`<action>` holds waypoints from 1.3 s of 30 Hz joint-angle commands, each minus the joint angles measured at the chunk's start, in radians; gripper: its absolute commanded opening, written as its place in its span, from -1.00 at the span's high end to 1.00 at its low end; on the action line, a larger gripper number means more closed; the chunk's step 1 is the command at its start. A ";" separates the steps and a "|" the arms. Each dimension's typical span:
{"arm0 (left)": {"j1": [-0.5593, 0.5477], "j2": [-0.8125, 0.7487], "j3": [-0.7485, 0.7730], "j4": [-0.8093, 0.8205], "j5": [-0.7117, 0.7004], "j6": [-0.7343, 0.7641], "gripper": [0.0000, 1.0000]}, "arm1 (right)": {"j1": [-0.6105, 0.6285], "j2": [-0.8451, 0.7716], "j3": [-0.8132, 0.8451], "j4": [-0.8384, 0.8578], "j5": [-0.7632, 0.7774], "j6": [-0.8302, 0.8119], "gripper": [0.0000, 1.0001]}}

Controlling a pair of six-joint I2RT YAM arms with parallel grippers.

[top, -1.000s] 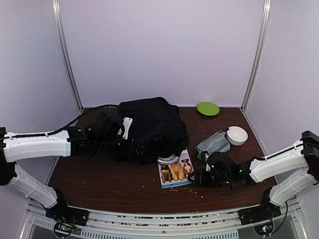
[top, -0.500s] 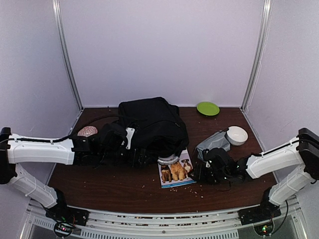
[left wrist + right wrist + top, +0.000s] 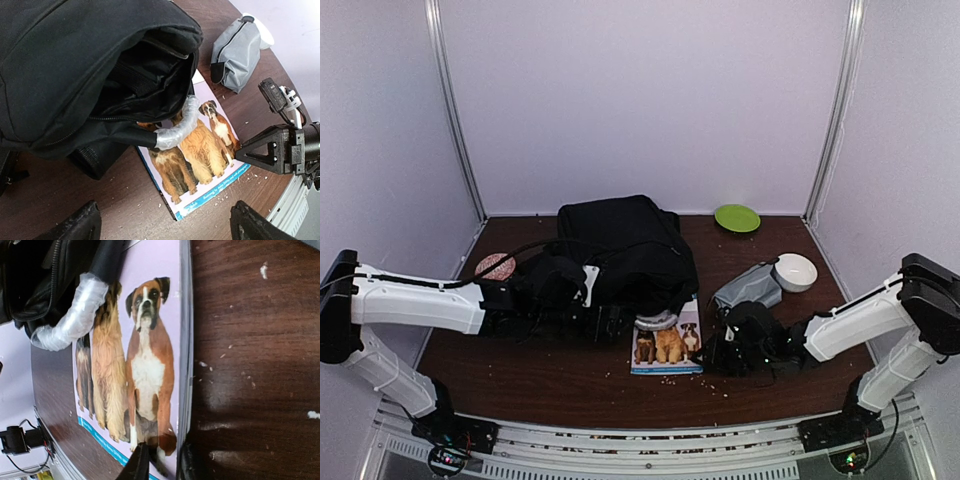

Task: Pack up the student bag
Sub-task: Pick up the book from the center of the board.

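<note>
Brown wood-grain bench (image 3: 520, 370) carries everything. The student bag (image 3: 620, 240) sits at its middle toward the back, slumped on its side with the main compartment gaping toward the near edge. Just in front of that mouth lies the dog book (image 3: 665, 345), flat on the bench, its far end tucked under the bag's tape-wrapped strap (image 3: 175, 131).

The left gripper (image 3: 162, 227) hovers by the bag's near left side, jaws spread wide and holding nothing. The right gripper (image 3: 162, 465) is low at the book's right edge, jaws drawn narrow with that edge between them; whether they already pinch it I cannot tell.

By my reading, the step in hand is getting the book into the bag, and it has only reached the pick-up. Next, the right gripper needs a sure hold on the thin edge. Then the book must be lifted clear of the strap and slid into the opening, while the left gripper holds the mouth open.
</note>
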 commanded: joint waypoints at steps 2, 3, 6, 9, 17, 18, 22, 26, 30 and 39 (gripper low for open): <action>-0.009 0.008 -0.002 0.061 0.016 -0.007 -0.82 | 0.015 -0.002 -0.030 -0.060 -0.029 0.019 0.83; -0.009 0.006 -0.003 0.059 0.015 -0.006 -0.82 | 0.015 -0.015 -0.032 -0.065 -0.027 0.019 0.92; -0.009 -0.002 -0.003 0.051 0.008 -0.006 -0.82 | 0.021 -0.067 -0.032 -0.095 -0.022 0.010 1.00; -0.009 -0.007 -0.002 0.046 0.002 -0.006 -0.82 | 0.037 -0.144 -0.037 -0.143 0.000 -0.006 1.00; -0.009 0.004 0.011 0.043 -0.005 -0.007 -0.82 | 0.080 -0.408 -0.052 -0.329 0.053 -0.056 1.00; -0.009 0.007 0.014 0.040 -0.003 -0.006 -0.82 | 0.086 -0.431 -0.060 -0.347 0.052 -0.056 1.00; -0.009 0.010 0.010 0.034 -0.001 -0.011 -0.82 | 0.136 -0.486 -0.094 -0.390 0.041 -0.036 1.00; -0.009 0.007 -0.003 0.033 -0.006 -0.017 -0.82 | 0.196 -0.503 -0.126 -0.398 0.035 -0.004 1.00; -0.009 0.024 -0.006 0.034 0.002 -0.025 -0.82 | 0.223 -0.480 -0.147 -0.388 0.035 0.013 1.00; -0.021 0.054 -0.003 0.040 0.022 -0.031 -0.82 | 0.191 -0.470 -0.110 -0.411 0.165 -0.010 0.04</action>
